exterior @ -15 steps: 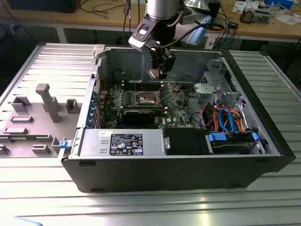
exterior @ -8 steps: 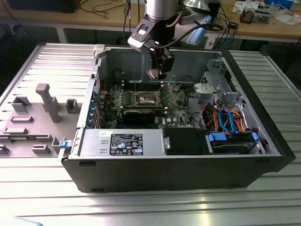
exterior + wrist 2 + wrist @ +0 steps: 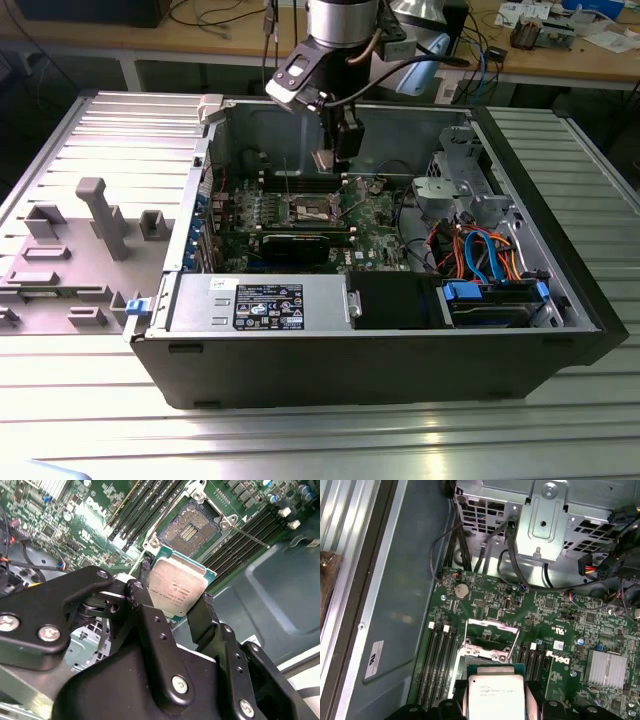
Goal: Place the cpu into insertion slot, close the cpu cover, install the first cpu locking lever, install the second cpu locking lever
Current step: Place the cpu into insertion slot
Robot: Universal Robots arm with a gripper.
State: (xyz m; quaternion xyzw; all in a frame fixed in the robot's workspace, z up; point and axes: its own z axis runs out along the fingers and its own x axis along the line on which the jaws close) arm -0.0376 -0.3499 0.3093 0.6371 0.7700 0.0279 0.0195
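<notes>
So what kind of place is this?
Probably a robotics lab or test bench: an open black desktop computer case lies on a ribbed aluminium table, a wooden workbench strewn with cables stands behind, and the black gripper holds a small silver-topped cpu.

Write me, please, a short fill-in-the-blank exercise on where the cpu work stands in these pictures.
1. The claw is ____ on the cpu.
2. The insertion slot lies ____, with no chip in it.
3. The cpu hangs ____ the circuit board, not resting on it.
Missing words: shut; empty; above.
</notes>
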